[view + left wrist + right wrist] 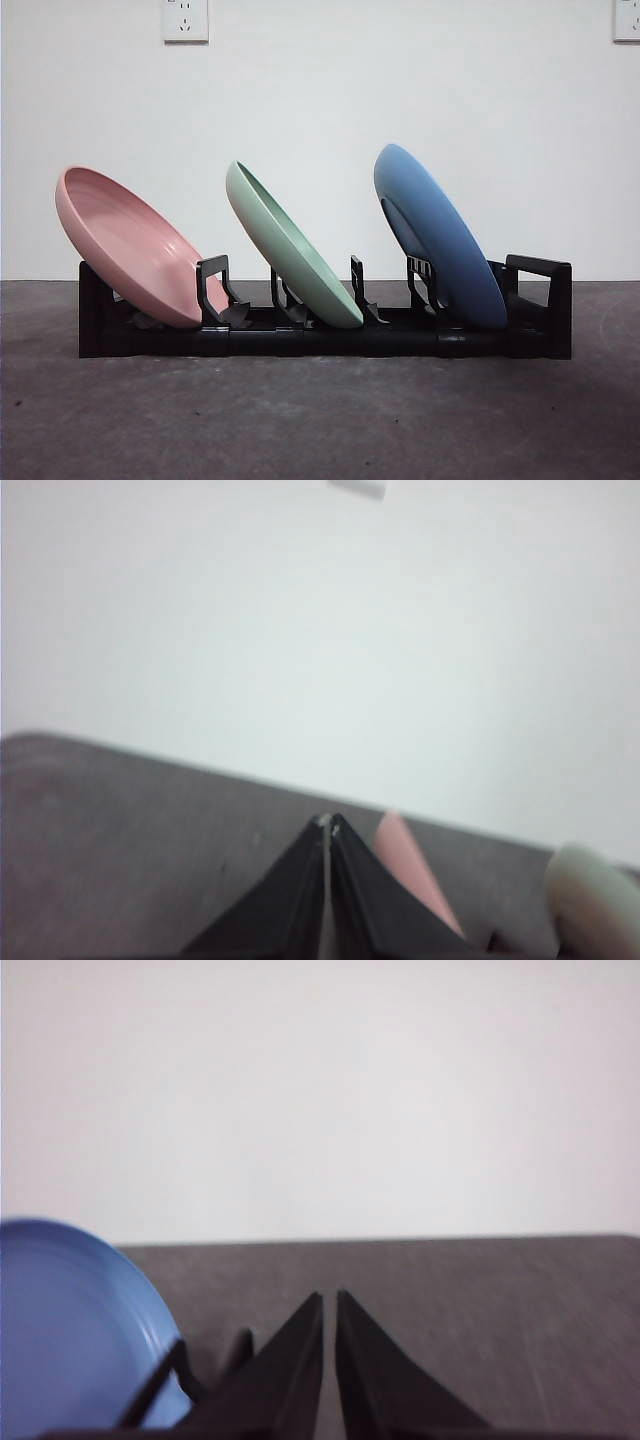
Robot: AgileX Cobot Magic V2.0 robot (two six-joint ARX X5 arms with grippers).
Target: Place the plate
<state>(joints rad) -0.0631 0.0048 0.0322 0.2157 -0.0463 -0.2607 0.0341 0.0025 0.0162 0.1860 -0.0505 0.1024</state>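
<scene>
On the black rack (320, 340) we see three leaning plates: pink plate (130, 245), green plate (290, 245), then blue plate (440, 235), none touching. Two wall sockets (185, 20) are behind. The left gripper (328, 825) and right gripper (330, 1300) have fingers pressed together, holding nothing.

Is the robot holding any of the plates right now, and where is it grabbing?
No. Both the left gripper and right gripper are shut on nothing. The pink plate, green plate and blue plate all lean in the black plastic rack.
</scene>
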